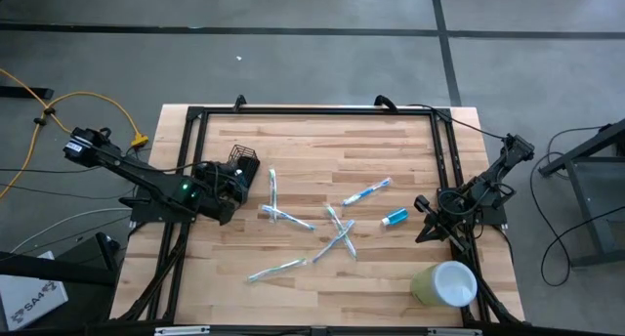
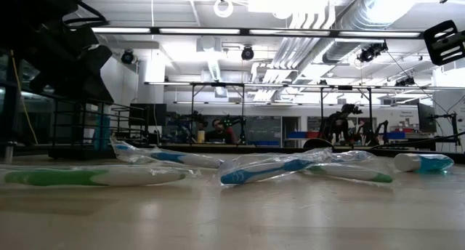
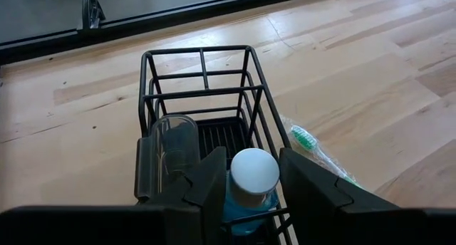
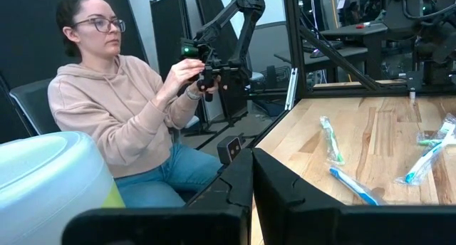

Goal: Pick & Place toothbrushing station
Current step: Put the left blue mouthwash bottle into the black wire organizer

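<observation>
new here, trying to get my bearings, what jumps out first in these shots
Wrapped toothbrushes lie scattered across the middle of the wooden table. At its left side, the left gripper stands open around a white-capped blue tube inside the black wire holder. The right gripper waits shut at the right, beside a pale green cup.

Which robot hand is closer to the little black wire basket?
The left hand: it is right at the black wire basket. The right hand is far across the table, near the green cup.
</observation>
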